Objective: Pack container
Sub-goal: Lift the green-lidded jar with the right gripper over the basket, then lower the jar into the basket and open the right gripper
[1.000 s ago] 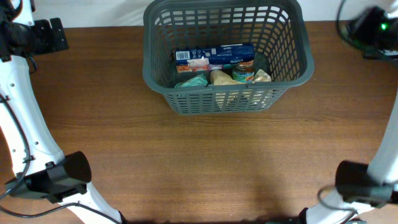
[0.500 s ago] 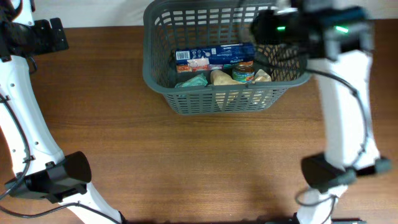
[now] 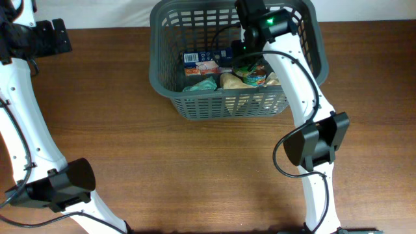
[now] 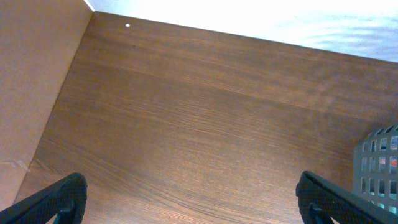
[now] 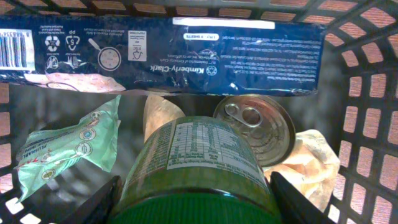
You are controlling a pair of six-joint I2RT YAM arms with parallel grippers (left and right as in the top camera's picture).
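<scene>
The container, a dark grey lattice basket [image 3: 227, 104], stands at the back middle of the table. My right gripper [image 3: 246, 60] hangs inside it, shut on a green jar [image 5: 199, 162] with a green lid and a printed label. The jar is held above the items in the basket [image 5: 373, 93]. My left gripper [image 3: 55, 36] is open and empty at the far left back of the table, well away from the basket; its fingers [image 4: 193, 202] frame bare wood.
In the basket lie a long blue box [image 5: 168, 56], a green packet [image 5: 68, 149], a pull-tab tin can [image 5: 255, 127] and a tan wrapped item [image 5: 314, 165]. The basket's corner shows in the left wrist view [image 4: 379, 165]. A brown wall [image 4: 31, 74] borders the table's left.
My right arm has swung from the far right edge to over the basket and lowered into it with the green jar. The left arm has not moved.
</scene>
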